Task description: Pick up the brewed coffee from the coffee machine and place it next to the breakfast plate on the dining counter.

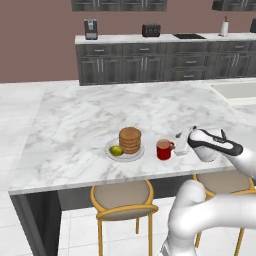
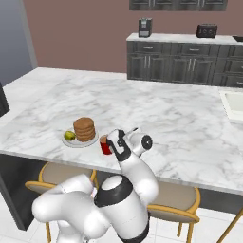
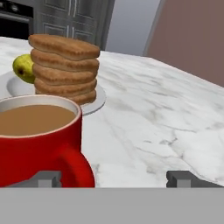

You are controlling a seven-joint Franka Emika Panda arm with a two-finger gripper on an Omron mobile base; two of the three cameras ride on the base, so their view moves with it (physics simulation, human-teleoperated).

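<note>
- My gripper [image 1: 181,145] hangs low over the near edge of the dining counter [image 1: 100,112], jaws spread wide and holding nothing.
- In the hand view my two finger tips [image 3: 46,178] stand well apart at the bottom; the mug's handle curves up between them, nearer the left-hand tip, and I cannot tell whether that tip touches it.
- The brewed coffee [image 1: 164,149] stands upright on the marble just beside my gripper, handle turned toward me, light-brown liquid up to its rim.
- From the right base view the red mug shows partly behind my hand, between it and the breakfast plate [image 2: 68,141].
- The breakfast plate sits just beside the mug on the side away from my gripper, a narrow strip of marble between them; it carries a stack of brown pancakes [image 1: 130,140] and a yellow-green fruit [image 1: 116,150].
- Round wooden stools [image 1: 123,197] stand under the counter's near edge.
- The coffee machine [image 1: 90,29] sits far back on the dark-cabinet counter [image 1: 150,55], with a black toaster [image 1: 151,30] further along it.
</note>
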